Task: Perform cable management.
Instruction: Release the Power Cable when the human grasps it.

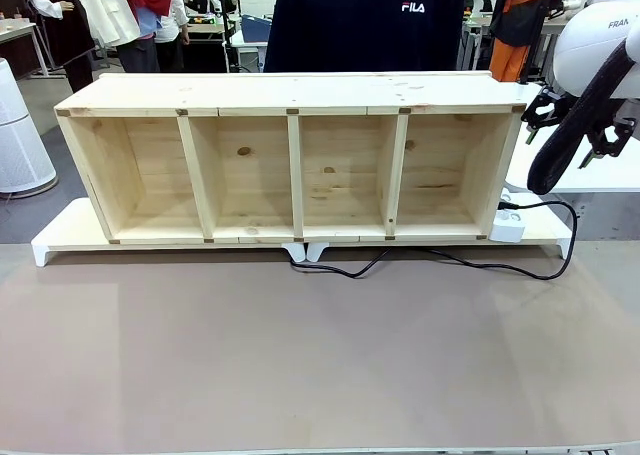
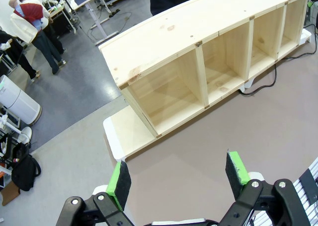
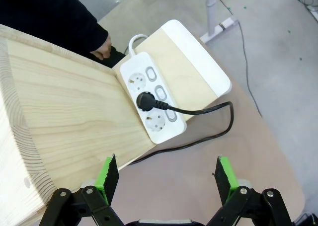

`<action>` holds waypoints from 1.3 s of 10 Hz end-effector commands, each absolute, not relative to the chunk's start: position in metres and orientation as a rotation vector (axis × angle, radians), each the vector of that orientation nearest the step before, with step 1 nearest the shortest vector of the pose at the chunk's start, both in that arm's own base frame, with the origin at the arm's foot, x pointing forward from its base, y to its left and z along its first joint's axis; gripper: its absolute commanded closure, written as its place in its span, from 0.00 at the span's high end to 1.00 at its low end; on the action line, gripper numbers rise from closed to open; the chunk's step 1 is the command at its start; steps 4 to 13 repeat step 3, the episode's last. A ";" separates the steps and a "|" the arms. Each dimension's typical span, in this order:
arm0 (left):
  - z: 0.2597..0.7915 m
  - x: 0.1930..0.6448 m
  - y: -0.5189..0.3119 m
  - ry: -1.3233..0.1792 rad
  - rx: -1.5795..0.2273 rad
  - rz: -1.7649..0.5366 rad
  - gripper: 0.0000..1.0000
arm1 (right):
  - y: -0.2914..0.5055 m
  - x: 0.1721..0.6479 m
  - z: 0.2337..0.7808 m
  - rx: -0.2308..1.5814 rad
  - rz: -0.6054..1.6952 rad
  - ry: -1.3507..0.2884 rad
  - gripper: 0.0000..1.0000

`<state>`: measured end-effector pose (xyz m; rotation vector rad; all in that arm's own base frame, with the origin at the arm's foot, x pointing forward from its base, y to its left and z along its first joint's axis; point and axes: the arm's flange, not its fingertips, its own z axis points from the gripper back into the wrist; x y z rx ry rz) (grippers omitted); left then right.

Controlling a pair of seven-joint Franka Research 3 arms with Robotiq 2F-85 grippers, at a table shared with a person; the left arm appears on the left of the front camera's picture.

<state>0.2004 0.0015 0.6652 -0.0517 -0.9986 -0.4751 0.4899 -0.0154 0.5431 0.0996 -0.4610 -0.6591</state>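
Observation:
The black cable runs from its plug, seated in a white power strip at the shelf's right end, loops right, then trails along the table to under the shelf's middle. In the left wrist view a stretch of the cable lies before the shelf. My right gripper hangs open above the table, short of the power strip and the cable. High over the table's left part, my left gripper is open with nothing in it.
A long wooden shelf with several open compartments lies on a white-edged board. A person in a black top stands behind it, one hand near its far corner. My right arm hangs at the upper right.

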 end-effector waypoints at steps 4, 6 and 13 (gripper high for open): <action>0.665 0.202 0.000 -1.007 -0.063 -0.464 1.00 | -0.015 0.490 0.542 0.101 -0.654 -0.457 1.00; 0.665 0.202 0.000 -1.007 -0.063 -0.464 1.00 | -0.015 0.490 0.542 0.101 -0.654 -0.457 1.00; 0.665 0.202 0.000 -1.007 -0.063 -0.464 1.00 | -0.015 0.490 0.542 0.101 -0.654 -0.457 1.00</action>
